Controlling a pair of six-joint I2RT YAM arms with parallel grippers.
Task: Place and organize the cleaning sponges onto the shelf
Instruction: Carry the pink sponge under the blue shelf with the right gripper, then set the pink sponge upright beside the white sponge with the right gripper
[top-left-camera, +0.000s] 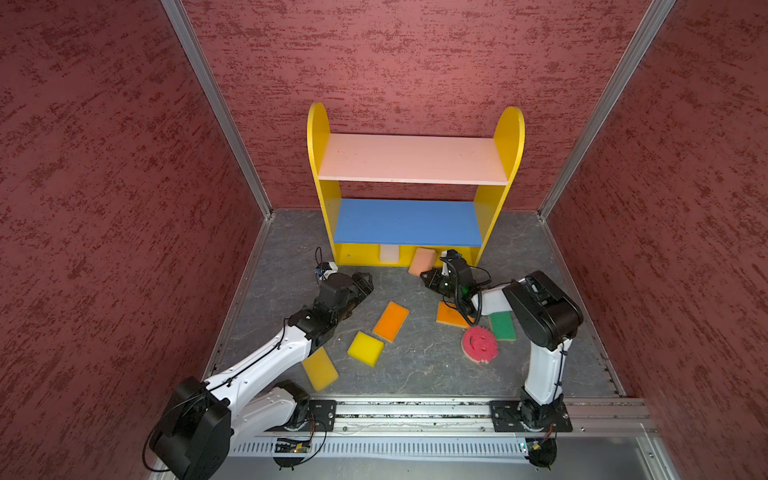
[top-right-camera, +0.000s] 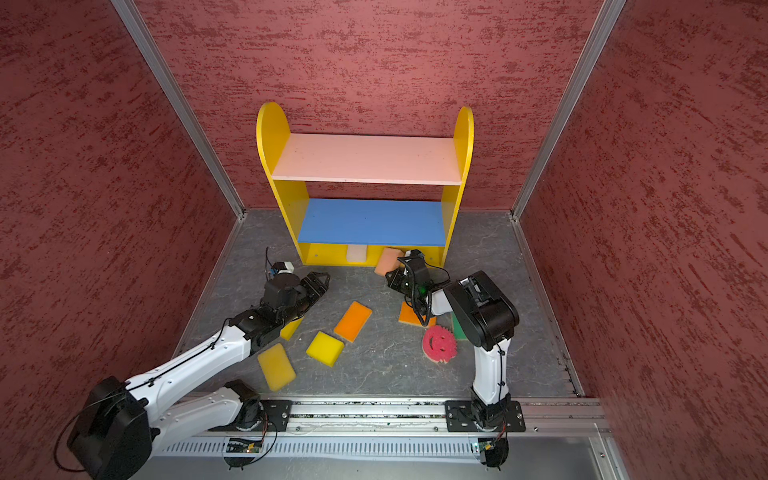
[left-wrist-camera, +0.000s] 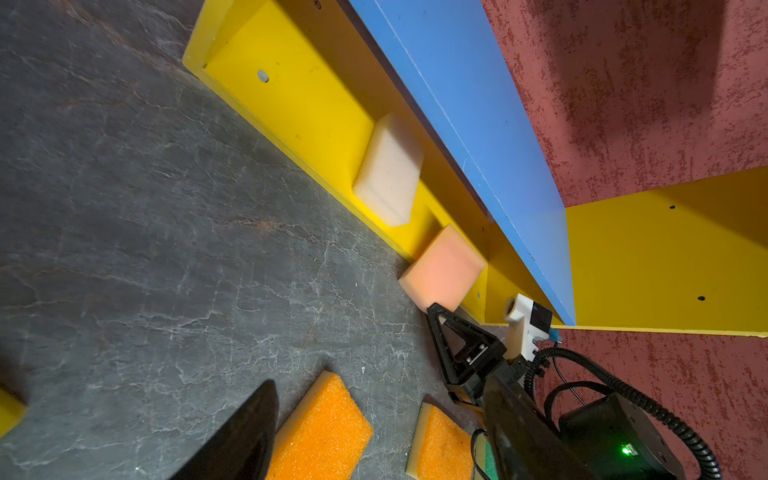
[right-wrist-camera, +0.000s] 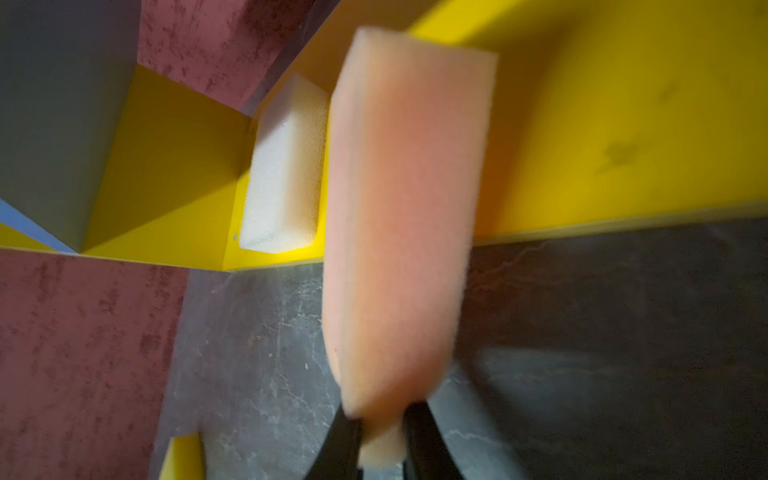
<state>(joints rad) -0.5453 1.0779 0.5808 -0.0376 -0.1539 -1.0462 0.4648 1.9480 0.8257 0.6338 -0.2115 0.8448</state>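
the peach sponge (right-wrist-camera: 407, 208), a soft rectangular foam block, points its long axis from the right claw (right-wrist-camera: 382, 432) toward the shelf (top-left-camera: 318, 137). it is tilted, with its far end up on the front edge of the yellow bottom board (left-wrist-camera: 299, 104) and its near end low over the grey stone-patterned bench (top-left-camera: 415, 365). that near end sits between the claw's two black fingers, but blur hides whether they pinch it. a cream sponge (left-wrist-camera: 388, 170) lies flat on the same board just beside, and the left claw (top-right-camera: 322, 280) hangs wide and empty, well apart.
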